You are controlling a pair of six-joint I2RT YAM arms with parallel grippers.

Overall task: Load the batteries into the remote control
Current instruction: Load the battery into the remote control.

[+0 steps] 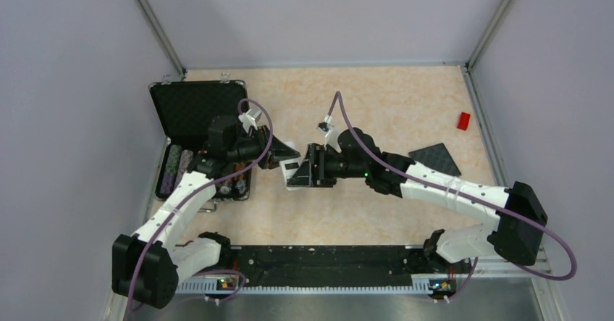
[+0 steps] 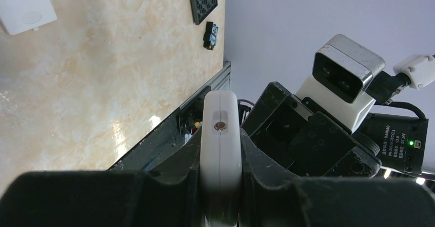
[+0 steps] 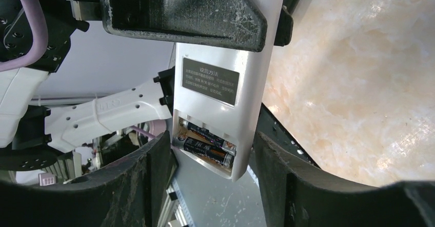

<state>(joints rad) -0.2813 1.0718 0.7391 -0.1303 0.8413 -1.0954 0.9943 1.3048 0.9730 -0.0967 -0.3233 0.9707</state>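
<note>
Right wrist: white remote control (image 3: 259,83), batteries (image 3: 208,147) in bay; left pincer (image 2: 220,160) clamps it, right pincer (image 3: 210,140) wide.

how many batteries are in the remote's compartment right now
2: one battery lies in the open compartment of the remote control, and the second battery lies right beside it. Any others elsewhere may be hidden.
</note>
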